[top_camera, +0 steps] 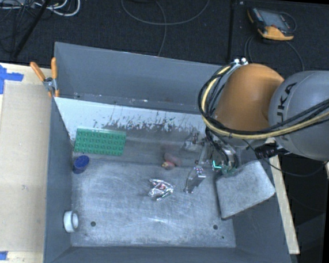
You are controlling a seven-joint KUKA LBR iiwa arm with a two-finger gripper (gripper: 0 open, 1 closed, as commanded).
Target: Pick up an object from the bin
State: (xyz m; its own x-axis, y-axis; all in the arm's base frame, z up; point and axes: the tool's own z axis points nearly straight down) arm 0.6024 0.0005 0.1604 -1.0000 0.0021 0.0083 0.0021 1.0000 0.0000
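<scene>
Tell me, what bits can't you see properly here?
1. Camera view: the small pinkish thing near the back of the bin is too small to name.
2. Camera view: the bin's back right corner is hidden by the arm's orange cover.

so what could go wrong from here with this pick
The end effector sits low to the right of both the crumpled silver wrapper and a small pinkish piece, squarely over neither, so going down here may meet only the bin floor. The wrapper looks light and crinkly and could skid away. The grey pad leaning at the right wall lies close beside the end effector and could get nudged.
</scene>
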